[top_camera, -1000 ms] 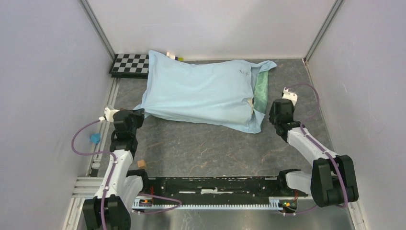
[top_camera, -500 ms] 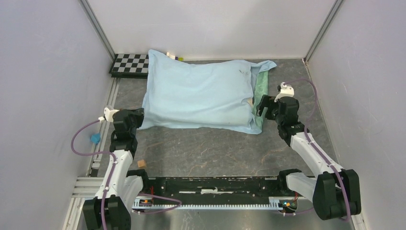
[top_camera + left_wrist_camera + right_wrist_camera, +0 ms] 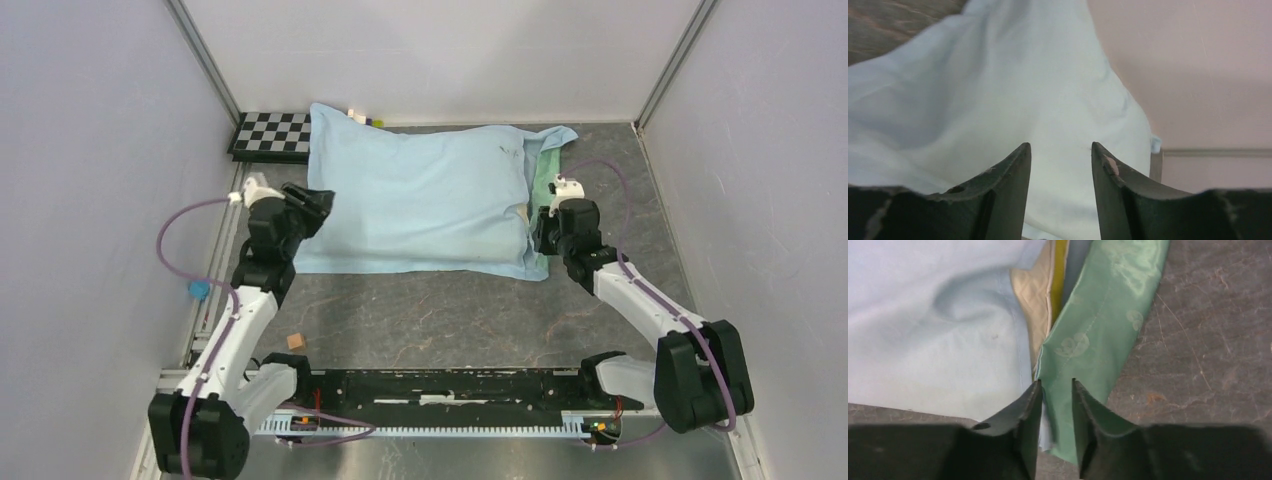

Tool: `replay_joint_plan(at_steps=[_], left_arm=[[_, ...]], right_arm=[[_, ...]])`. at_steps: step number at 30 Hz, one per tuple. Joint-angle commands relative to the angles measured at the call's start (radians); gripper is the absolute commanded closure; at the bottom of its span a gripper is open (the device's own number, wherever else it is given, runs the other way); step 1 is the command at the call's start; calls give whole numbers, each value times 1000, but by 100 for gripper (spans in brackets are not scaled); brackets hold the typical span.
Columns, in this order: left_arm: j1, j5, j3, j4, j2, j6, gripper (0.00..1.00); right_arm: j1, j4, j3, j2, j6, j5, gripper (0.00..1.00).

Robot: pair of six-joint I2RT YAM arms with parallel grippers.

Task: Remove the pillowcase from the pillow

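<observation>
The pillowcase (image 3: 420, 205) is lying across the far half of the table (image 3: 450, 320), and the pillow (image 3: 1035, 295) is sitting inside it. Only a cream strip with a mustard edge is peeking out at the open right end, beside the green flap (image 3: 1098, 330).

I am holding my left gripper (image 3: 1060, 147) released, with the fingers spread, and pointing it at the blue cloth of the closed left end. Nothing is showing between the fingers but cloth lying beyond them.

I am keeping my right gripper (image 3: 1055, 382) at the near right corner, its fingers drawn close with a narrow gap. The seam where blue cloth meets the green flap is running into that gap. I am not pinching it yet, only closing on it.

A checkerboard (image 3: 270, 132) is lying at the far left corner, touching the pillowcase.
</observation>
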Motion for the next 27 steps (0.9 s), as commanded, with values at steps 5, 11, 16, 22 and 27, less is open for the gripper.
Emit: replay_joint_plan(at_steps=[5, 11, 16, 22, 27], left_arm=[[-394, -36, 207, -9, 151, 292, 26], [-621, -32, 533, -189, 487, 530, 22], [-740, -88, 762, -267, 692, 711, 20], [-780, 38, 977, -345, 919, 772, 20], [-785, 133, 1158, -416, 1089, 789, 22]], right_arm=[[-2, -3, -99, -187, 17, 162, 100], [-2, -41, -127, -279, 26, 164, 100], [-2, -77, -149, -328, 39, 179, 100], [-2, -62, -218, -428, 78, 232, 100], [-2, -47, -249, -479, 96, 208, 100]])
